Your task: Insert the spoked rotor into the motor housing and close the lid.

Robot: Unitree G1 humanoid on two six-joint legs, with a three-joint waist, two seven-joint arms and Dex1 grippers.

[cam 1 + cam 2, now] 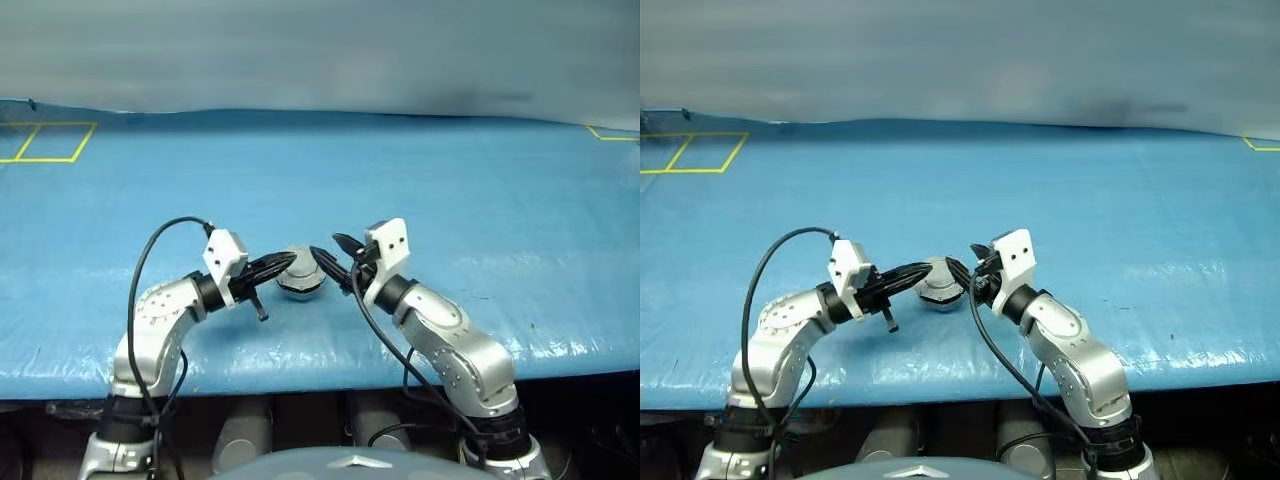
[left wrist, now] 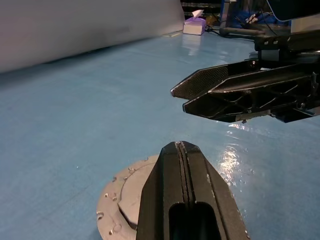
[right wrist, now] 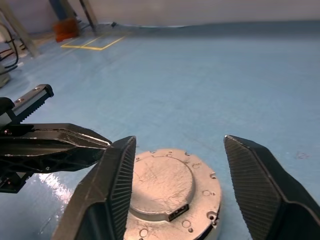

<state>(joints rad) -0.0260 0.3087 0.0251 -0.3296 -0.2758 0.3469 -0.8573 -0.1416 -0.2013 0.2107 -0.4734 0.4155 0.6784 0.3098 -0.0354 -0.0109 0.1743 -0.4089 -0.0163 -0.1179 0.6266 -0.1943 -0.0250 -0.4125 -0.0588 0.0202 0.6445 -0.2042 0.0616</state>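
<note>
The motor housing [image 3: 170,192] sits on the blue counter [image 1: 470,200] with the lid [image 3: 161,186] down on it, plain grey face up, a raised round centre and a ring of small holes near the edge. With the lid closed, nothing of the inside can be seen, so the copper windings and the spoked rotor are hidden from where I stand.

Both arms reach in toward it from either side. The right claw [image 3: 175,175] has its fingers [image 3: 112,185] spread well apart, and the housing lies just past and between them; whether either finger touches the metal is hard to tell, since the finger bases run off the edge of the right wrist view. The left claw [image 2: 181,150] has its two black fingers pressed flat together with nothing between them. The housing lies just under and behind its tip, and most of the grey disc is blocked by those fingers in the left wrist view, leaving only the left part of the rim and raised centre showing.

From the head views the two claw tips nearly meet over the housing, covering its sides, but most of it shows between and below them.

Far beyond the left claw, yellow lines [image 1: 50,140] mark rectangles on the counter.
</note>
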